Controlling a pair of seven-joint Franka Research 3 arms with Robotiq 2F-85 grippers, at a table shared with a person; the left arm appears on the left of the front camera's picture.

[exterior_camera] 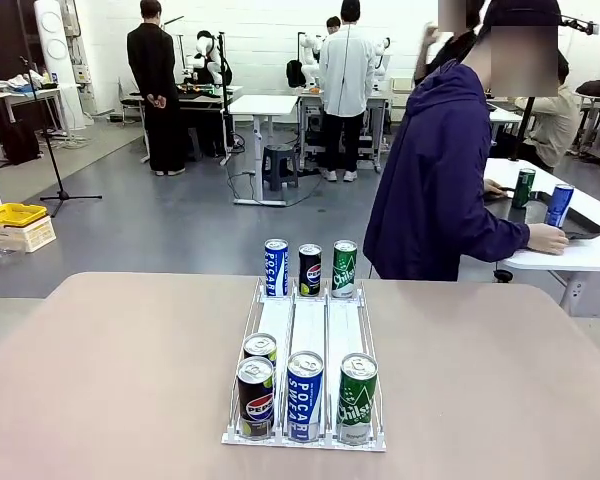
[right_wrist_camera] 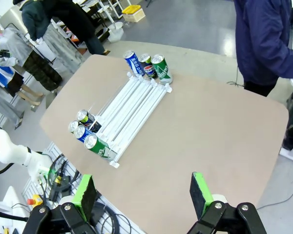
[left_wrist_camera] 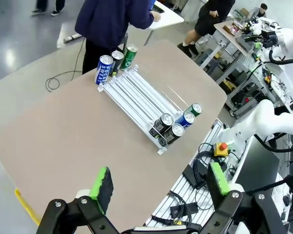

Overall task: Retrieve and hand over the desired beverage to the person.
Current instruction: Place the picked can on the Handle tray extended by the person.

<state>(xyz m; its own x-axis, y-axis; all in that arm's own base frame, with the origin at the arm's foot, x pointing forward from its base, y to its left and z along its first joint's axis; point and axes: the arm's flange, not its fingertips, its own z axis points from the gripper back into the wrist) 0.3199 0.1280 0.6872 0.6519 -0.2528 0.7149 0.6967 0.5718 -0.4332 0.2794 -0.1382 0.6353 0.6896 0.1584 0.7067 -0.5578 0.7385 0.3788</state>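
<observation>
A white three-lane can rack (exterior_camera: 308, 330) lies on the beige table (exterior_camera: 110, 380). At its far end stand a blue Pocari can (exterior_camera: 276, 267), a Pepsi can (exterior_camera: 309, 269) and a green Chilsung can (exterior_camera: 344, 268). At its near end stand a Pepsi can (exterior_camera: 256, 396) with another can (exterior_camera: 260, 349) behind it, a Pocari can (exterior_camera: 304, 394) and a green can (exterior_camera: 357, 396). The person (exterior_camera: 435, 170) in a navy hooded jacket is turned to a side table. My left gripper (left_wrist_camera: 160, 184) and right gripper (right_wrist_camera: 143, 190) hang open high above the table, holding nothing.
The person's hand rests by a dark tray (exterior_camera: 580, 222) with a blue can (exterior_camera: 559, 205) and a green can (exterior_camera: 523, 187) on a white side table (exterior_camera: 590, 258). Other people stand at far tables. Cables and a red stop button (left_wrist_camera: 223, 146) lie beyond the table's near edge.
</observation>
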